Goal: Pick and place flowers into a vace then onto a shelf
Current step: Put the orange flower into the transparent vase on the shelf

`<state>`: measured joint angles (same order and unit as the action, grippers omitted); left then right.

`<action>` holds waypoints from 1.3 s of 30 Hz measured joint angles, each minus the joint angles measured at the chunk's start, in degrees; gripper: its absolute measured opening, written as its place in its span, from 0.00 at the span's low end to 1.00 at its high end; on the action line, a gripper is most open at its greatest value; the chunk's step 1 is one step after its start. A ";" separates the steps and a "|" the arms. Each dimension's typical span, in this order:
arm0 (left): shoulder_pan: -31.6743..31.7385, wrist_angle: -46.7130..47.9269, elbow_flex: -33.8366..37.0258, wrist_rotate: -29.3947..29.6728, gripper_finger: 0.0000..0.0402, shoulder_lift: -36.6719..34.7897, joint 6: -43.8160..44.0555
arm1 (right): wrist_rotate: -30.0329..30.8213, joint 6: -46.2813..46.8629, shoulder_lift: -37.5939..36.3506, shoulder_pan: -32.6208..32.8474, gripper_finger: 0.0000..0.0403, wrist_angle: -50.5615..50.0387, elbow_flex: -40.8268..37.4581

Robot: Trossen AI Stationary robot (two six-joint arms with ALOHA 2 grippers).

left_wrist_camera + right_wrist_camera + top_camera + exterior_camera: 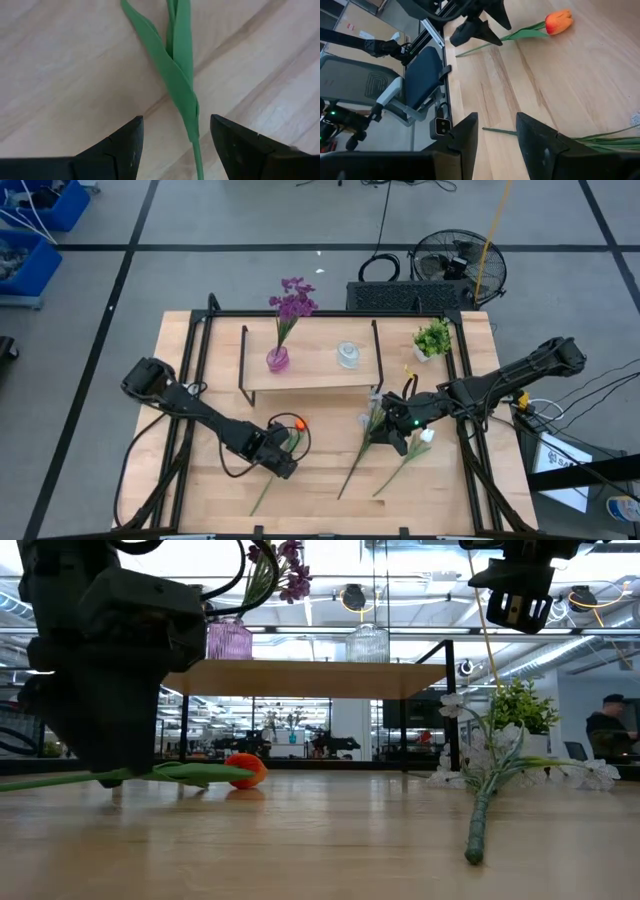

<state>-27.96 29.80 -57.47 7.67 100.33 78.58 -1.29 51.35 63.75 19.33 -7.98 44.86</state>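
The left gripper (283,463) sits low over the front-left part of the table (320,510), its fingers (125,145) spread apart on either side of the orange tulip (297,423) stem without closing on it; the left wrist view shows the green stem and long leaf running between the two pads, with bare wood on both sides. The tulip lies flat on a diagonal, its orange head toward the shelf (310,375) and its stem end toward the table's front-left; in the low view most of the stem shows, running in front of the gripper's tip. On the shelf, the purple flowers (292,302) stand in a pink vase (277,359), leaning slightly, with an empty clear vase (347,355) beside it. Farther right, the white spray (365,442) and the white bud flower (410,455) lie on the table, both slanting from front-left up toward back-right, their heads partly covered by the right gripper (400,435). That gripper hangs above them, fingers (465,140) parted and holding nothing. A small potted plant (433,340) stands on the table to the right of the shelf.
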 joint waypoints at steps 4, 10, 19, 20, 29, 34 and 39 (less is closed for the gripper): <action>0.86 0.06 0.00 0.78 0.51 0.00 -1.08 | -0.01 0.02 0.00 0.00 0.31 0.01 0.00; 2.27 -0.13 0.00 -0.19 0.19 0.00 -2.31 | -0.01 0.01 0.00 0.00 0.31 -0.01 0.00; 2.60 -4.27 0.02 2.37 0.03 -7.91 -2.37 | -0.01 0.00 0.00 0.00 0.31 -0.01 0.00; 2.44 -6.81 0.01 3.80 0.02 -9.74 -3.32 | -0.01 0.00 0.00 0.00 0.31 0.01 0.00; -1.44 -27.68 -0.07 27.62 0.02 -26.73 -25.42 | -0.01 0.02 0.00 0.00 0.31 0.00 0.00; -2.10 -44.85 -0.07 29.43 0.04 -30.66 -50.60 | -0.01 0.00 0.00 0.00 0.31 0.02 0.00; -0.77 -54.87 -0.07 22.23 0.02 -30.30 -70.62 | 0.09 0.00 0.00 0.00 0.31 0.08 0.00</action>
<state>-28.73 -25.06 -57.54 29.91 70.03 7.96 -1.20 51.35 63.75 19.33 -7.90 44.86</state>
